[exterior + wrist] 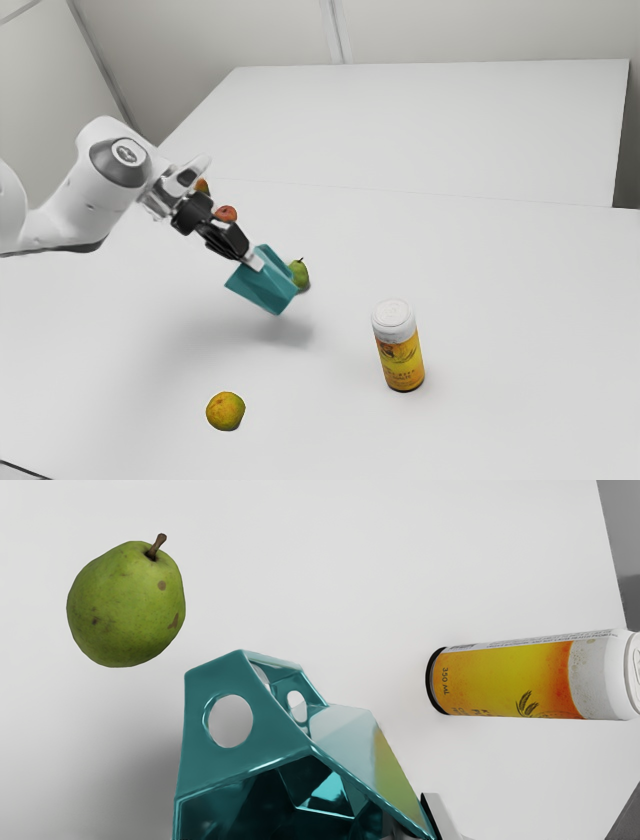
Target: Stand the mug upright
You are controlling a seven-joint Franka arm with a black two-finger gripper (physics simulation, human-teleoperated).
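The mug [262,285] is a deep teal, glossy and angular, built of flat facets with crisp edges instead of a smooth round wall. In the wrist view its open mouth faces the hand, and the hollow inside is dark, with brighter turquoise glints on the inner facets. A large round hole pierces one teal face, with a smaller opening visible beside it. One outer facet gleams pale, shading into yellow-green.

The mug is tilted, held off the counter [480,260] with a soft shadow below it. The pincer [252,261] is clamped on the mug's wall near the rim, one finger inside the mouth and the other against the outside.

In the exterior view, a green pear [298,275] sits just behind the mug. A yellow can [402,362] with a white top stands upright towards that view's right, and a yellow-orange citrus fruit [226,411] lies nearer the camera. A reddish fruit [227,213] lies beyond the pincer.
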